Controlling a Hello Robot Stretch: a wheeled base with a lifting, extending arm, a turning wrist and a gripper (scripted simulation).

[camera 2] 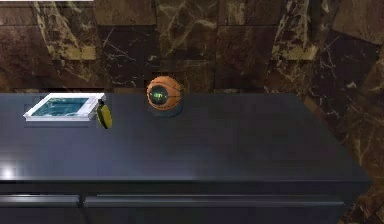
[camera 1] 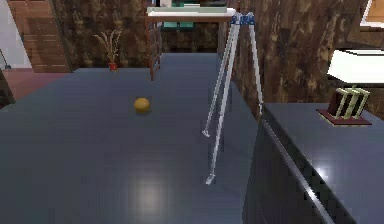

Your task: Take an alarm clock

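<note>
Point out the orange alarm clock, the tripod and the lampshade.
alarm clock (camera 2: 164, 95), arm side view, middle of its body.
tripod (camera 1: 240, 19), forward view, its head.
lampshade (camera 1: 358, 66), forward view, its front.

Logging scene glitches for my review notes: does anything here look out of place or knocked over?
One thing: a small orange ball lies alone on the open floor, away from any furniture. The tripod stands upright.

Arm side toward dark cabinet (camera 2: 230, 140), close — square-on

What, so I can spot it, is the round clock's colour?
Orange clock, greenish face; arm side view.
</note>
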